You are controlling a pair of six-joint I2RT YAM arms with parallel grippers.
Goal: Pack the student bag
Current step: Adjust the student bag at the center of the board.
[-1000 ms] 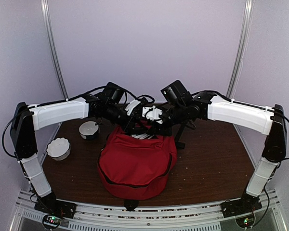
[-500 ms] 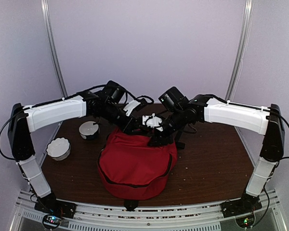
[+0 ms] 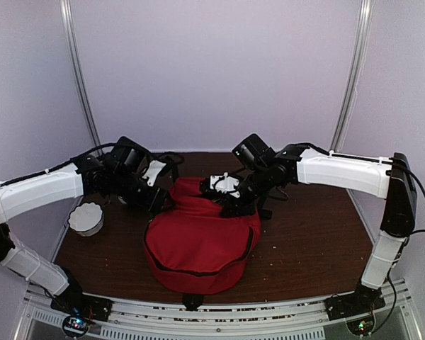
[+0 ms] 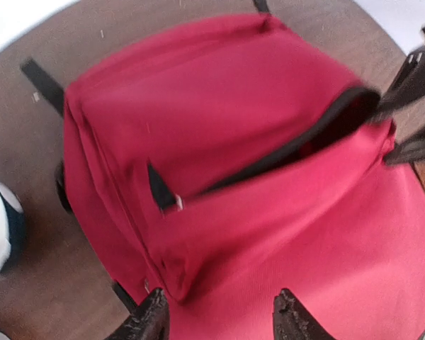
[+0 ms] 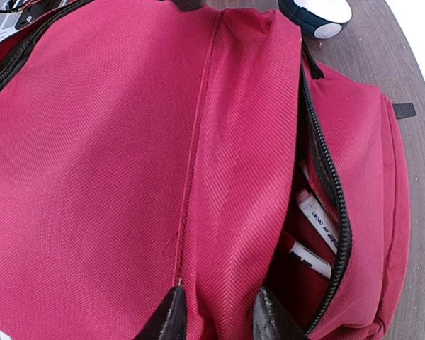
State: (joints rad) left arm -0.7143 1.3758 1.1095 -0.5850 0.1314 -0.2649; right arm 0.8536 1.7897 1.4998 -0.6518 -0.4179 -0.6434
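The student bag (image 3: 198, 244) is a large red backpack lying in the middle of the table. It also shows in the left wrist view (image 4: 255, 142) and the right wrist view (image 5: 113, 142). My right gripper (image 3: 231, 204) is at the bag's far top edge. In the right wrist view the right gripper (image 5: 219, 322) is shut on the red flap beside the open black zipper (image 5: 333, 198). White markers (image 5: 319, 216) lie inside the opening. My left gripper (image 4: 222, 322) is open and empty, just above the bag's left side (image 3: 161, 205).
A white scalloped bowl (image 3: 86, 217) sits at the left of the table. A round white object with a dark blue rim (image 5: 315, 10) lies to the left of the bag and shows at the edge of the left wrist view (image 4: 0, 230). A black strap (image 3: 267, 205) is behind the bag.
My left arm has pulled back to the left, away from the bag's opening, and now covers the round white object. My right gripper has come down onto the bag's top edge.
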